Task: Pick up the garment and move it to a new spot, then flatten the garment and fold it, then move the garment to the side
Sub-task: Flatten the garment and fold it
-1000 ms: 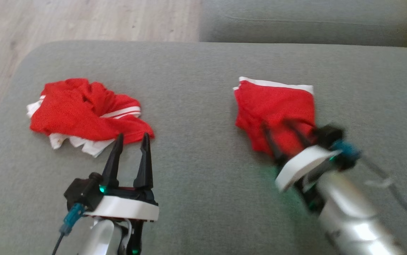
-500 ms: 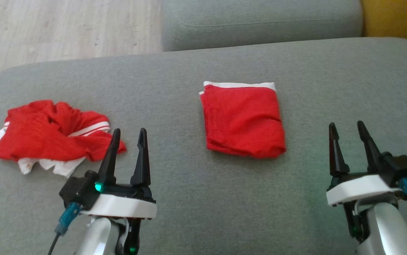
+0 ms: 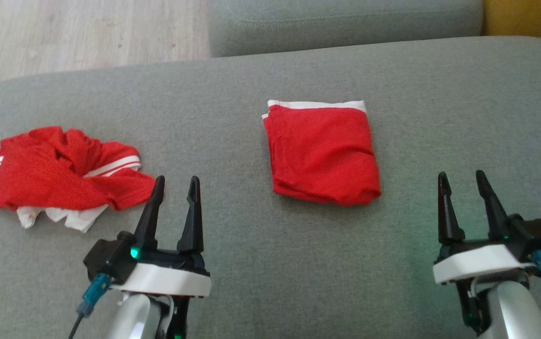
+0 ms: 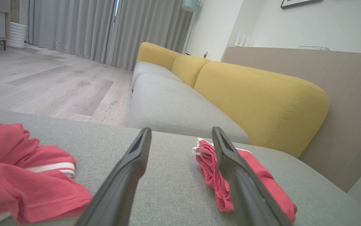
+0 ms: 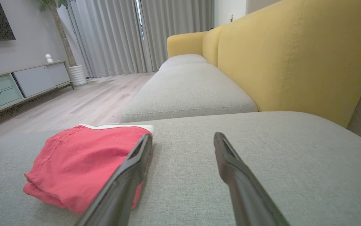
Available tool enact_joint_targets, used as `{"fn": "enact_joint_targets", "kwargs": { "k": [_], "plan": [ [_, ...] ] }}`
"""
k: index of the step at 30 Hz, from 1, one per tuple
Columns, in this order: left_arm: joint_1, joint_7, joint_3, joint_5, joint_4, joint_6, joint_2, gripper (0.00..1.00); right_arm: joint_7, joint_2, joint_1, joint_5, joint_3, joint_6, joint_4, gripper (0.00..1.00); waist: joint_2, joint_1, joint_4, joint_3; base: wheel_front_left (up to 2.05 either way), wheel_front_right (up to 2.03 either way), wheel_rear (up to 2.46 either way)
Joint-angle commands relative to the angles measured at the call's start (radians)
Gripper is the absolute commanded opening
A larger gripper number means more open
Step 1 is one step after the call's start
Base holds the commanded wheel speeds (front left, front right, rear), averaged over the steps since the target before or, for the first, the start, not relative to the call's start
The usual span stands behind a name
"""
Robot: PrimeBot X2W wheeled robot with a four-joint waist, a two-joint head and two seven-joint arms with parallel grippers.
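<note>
Nearest, below and left of the folded red garment point(image 3: 322, 153): left gripper point(image 3: 176, 180), jaws spread wide, gripping nothing. Below and right of that garment: right gripper point(image 3: 460, 174), likewise spread and empty, touching no cloth. Flat on the grey cushion point(image 3: 261, 263), white hem at the far edge. Well left of it, a crumpled red-and-white garment point(image 3: 59, 172). Beyond, a second grey seat point(image 5: 186, 91), yellow backrest point(image 5: 293, 53), wood floor point(image 3: 87, 33), grey curtains point(image 5: 114, 34).

From my left wrist cam, the left gripper point(image 4: 181, 131) has its fingers spread wide above the grey cushion point(image 4: 168, 175). There's a folded red garment point(image 4: 207, 163) at 5 o'clock, partly behind one finger. A crumpled red garment point(image 4: 17, 169) lies at 8 o'clock.
</note>
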Motion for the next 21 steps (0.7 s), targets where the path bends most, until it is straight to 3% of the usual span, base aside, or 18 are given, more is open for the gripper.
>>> {"fn": "enact_joint_targets", "kwargs": {
  "k": [1,10,21],
  "plan": [
    [-0.043,-0.005,0.017,0.004,-0.041,-0.004,0.004,1.00,-0.011,-0.003,-0.059,-0.003,0.043,-0.001,-0.038,0.00,0.0000,0.0000,0.018,0.020,0.00,0.00,0.00],
    [-0.079,-0.005,-0.013,0.001,-0.053,-0.004,0.004,1.00,-0.011,-0.003,-0.224,-0.069,0.078,-0.001,0.018,0.00,0.0000,0.0000,0.085,0.089,0.00,0.00,0.00],
    [-0.150,-0.005,-0.077,-0.027,-0.062,0.003,0.004,1.00,0.004,-0.004,-0.484,-0.117,0.058,-0.001,0.338,0.00,0.0000,0.0000,0.195,0.208,0.00,0.00,0.00]
  ]
}}
